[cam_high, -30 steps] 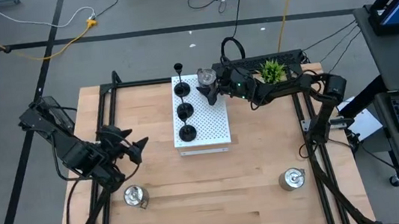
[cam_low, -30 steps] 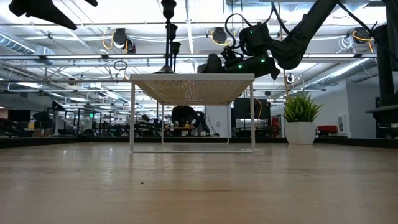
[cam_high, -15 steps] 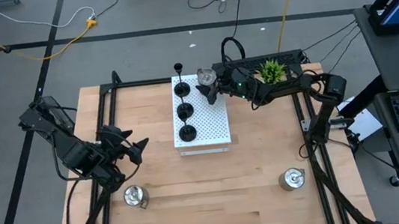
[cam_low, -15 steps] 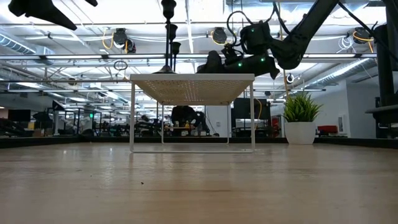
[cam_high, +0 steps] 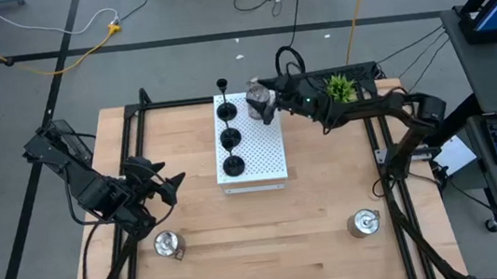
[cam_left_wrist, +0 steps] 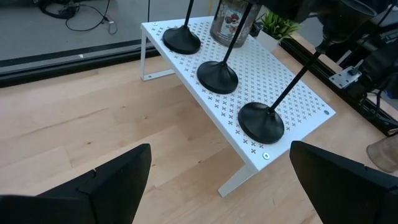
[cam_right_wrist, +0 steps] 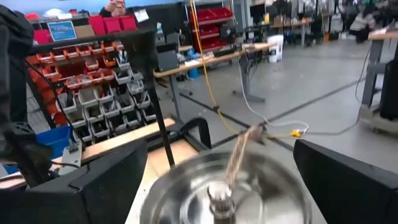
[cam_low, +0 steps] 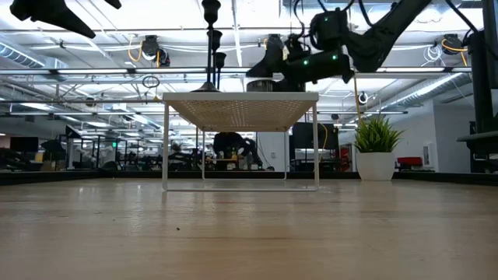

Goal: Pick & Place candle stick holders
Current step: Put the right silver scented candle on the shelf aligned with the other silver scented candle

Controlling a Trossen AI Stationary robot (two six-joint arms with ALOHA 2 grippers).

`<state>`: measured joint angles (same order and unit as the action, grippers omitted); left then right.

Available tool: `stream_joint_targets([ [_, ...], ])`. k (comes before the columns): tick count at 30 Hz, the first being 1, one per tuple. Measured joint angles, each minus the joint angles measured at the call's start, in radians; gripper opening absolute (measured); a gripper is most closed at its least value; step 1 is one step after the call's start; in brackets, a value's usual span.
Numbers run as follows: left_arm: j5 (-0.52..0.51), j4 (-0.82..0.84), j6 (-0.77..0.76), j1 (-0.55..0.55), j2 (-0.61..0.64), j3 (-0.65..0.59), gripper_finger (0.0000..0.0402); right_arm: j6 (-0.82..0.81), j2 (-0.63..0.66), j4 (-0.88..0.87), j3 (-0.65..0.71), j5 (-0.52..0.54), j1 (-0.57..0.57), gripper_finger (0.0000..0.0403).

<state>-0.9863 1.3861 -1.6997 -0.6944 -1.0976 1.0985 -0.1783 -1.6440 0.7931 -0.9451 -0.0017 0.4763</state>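
Three black candle stick holders (cam_high: 230, 139) stand in a row on the white perforated board (cam_high: 270, 160), upright, round bases down. At the board's far corner sits a silver candle stick holder (cam_high: 258, 96); the right gripper (cam_high: 263, 103) is right at it with fingers spread wide on either side, and whether they touch it cannot be told. The left gripper (cam_high: 167, 184) hovers over the table left of the board, fingers spread, holding nothing. Two more silver candle stick holders rest on the table's near side, one left (cam_high: 168, 245), one right (cam_high: 364, 224). A small green potted plant (cam_high: 338, 86) stands behind the right arm.
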Motion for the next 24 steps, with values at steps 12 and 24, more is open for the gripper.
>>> stream_joint_targets([
  [12,0.0,0.0,-0.004,0.0,0.0,0.0,0.039,0.039,0.196,-0.105,0.0,0.0,0.001,0.04],
  [24,0.0,-0.035,0.0,0.0,0.0,0.0,0.039,-0.014,0.4,-0.252,0.001,-0.001,0.0,0.0394],
])
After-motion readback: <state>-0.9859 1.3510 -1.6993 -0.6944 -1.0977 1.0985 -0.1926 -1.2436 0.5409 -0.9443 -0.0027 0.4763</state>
